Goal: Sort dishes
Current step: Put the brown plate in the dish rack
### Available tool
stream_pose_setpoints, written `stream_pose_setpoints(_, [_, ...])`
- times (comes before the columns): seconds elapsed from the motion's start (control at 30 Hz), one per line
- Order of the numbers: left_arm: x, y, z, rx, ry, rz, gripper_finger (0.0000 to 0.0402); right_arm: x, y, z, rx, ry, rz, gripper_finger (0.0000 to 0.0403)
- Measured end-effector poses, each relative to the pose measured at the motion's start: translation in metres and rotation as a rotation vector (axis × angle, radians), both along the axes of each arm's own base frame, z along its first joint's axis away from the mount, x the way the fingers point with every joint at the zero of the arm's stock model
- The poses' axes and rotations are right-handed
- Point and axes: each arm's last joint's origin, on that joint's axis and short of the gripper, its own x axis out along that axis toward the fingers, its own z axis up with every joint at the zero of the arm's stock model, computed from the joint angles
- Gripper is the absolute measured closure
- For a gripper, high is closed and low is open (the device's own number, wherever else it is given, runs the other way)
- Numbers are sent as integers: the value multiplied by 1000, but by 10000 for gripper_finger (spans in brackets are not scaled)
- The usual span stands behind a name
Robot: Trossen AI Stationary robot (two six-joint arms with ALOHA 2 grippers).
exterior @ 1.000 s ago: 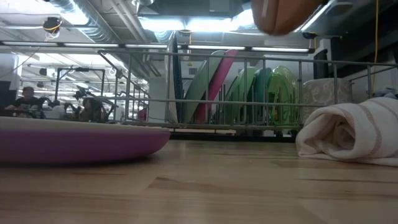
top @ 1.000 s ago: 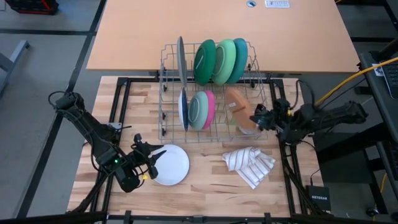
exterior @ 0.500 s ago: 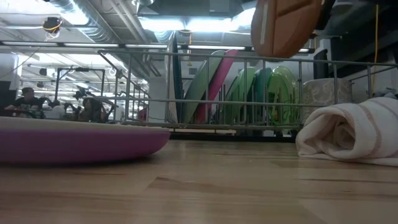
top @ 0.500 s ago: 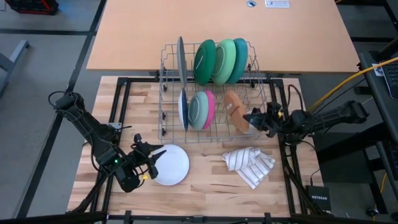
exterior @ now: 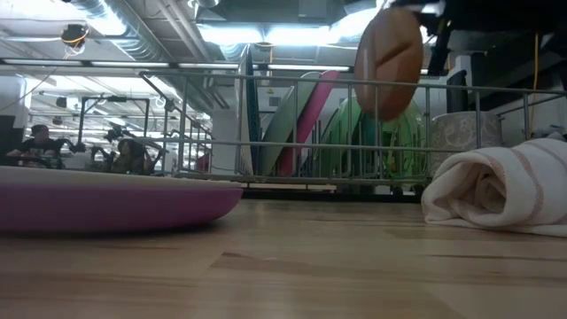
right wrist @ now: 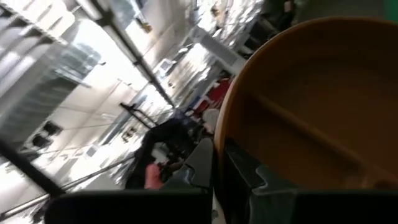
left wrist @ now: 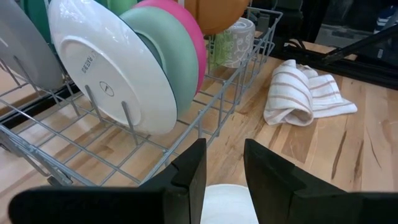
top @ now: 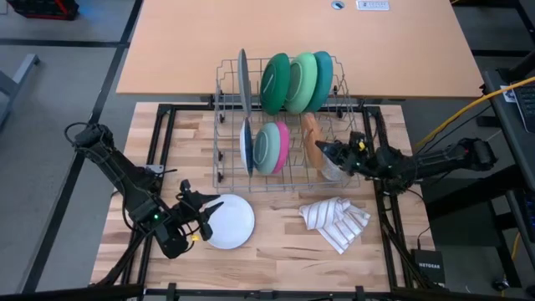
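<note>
Brown plate (top: 311, 138) now edge-up over the rack (top: 224, 159), swung inward, rim clenched in right hand (top: 328, 152).

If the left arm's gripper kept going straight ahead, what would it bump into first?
Probably the table top or the rack's near edge, past the white plate lying just before the left gripper; its jaws point across that plate. Beyond it stands the wire rack, though depth is unclear.

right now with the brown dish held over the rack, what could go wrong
The right claw pinches only the rim of the brown dish, held on edge above the rack; it could slip or twist when lowered. Its lower edge might catch a rack wire instead of dropping into a slot. The pink plate stands close beside it and could be knocked.
</note>
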Motion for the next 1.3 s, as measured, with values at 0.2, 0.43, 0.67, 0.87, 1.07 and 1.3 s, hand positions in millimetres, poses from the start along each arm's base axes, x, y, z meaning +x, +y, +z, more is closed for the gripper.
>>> stream_pose_setpoints(0.2, [0, 0, 0, 0, 0, 0, 304, 7, -14, -7, 60, 17, -33, 387])
stream_pose_setpoints(0.43, [0, 0, 0, 0, 0, 0, 304, 13, -20, -14, 93, 45, -40, 386])
stream_pose_setpoints(0.67, [0, 0, 0, 0, 0, 0, 304, 16, -21, -19, 111, 67, -76, 386])
stream_pose_setpoints(0.87, [0, 0, 0, 0, 0, 0, 304, 16, -21, -19, 123, 66, -113, 386])
stream_pose_setpoints(1.07, [0, 0, 0, 1, 1, 0, 304, 17, -21, -23, 135, 110, -104, 386])
stream_pose_setpoints(1.3, [0, 0, 0, 1, 1, 0, 304, 18, -22, -37, 181, 232, -122, 386])
